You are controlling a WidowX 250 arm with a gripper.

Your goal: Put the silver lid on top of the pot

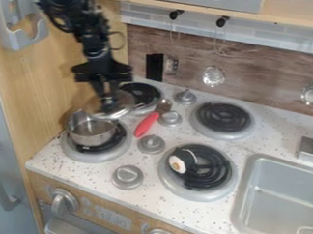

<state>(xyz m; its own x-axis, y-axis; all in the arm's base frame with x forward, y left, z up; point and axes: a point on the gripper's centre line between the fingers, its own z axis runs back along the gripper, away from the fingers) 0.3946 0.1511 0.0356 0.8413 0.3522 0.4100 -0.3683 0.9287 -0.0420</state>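
Pot, one, round, silver metal, open-topped: we find it on the front-left burner, near the counter's left edge and front-left corner; we see into its bare metal interior. Lid, one, silver, round: we record it raised behind and to the right of the pot's mouth, near the back-left burner; whether it touches the rim we cannot tell. Gripper, one, black: it hangs down from the upper left, its fingers clenched on the top of the lid.

Utensil, one, red-handled, with a metal head: lying between the left burners and the grey knobs, head toward the counter's back edge. Sushi roll, one, toy, white and orange: we note it at the left side of the front-right burner, with a black wrap around it. Burner, back right, black coil: toward the counter's back edge. Basin, one, grey, rectangular: we list it sunk into the counter's front-right part.
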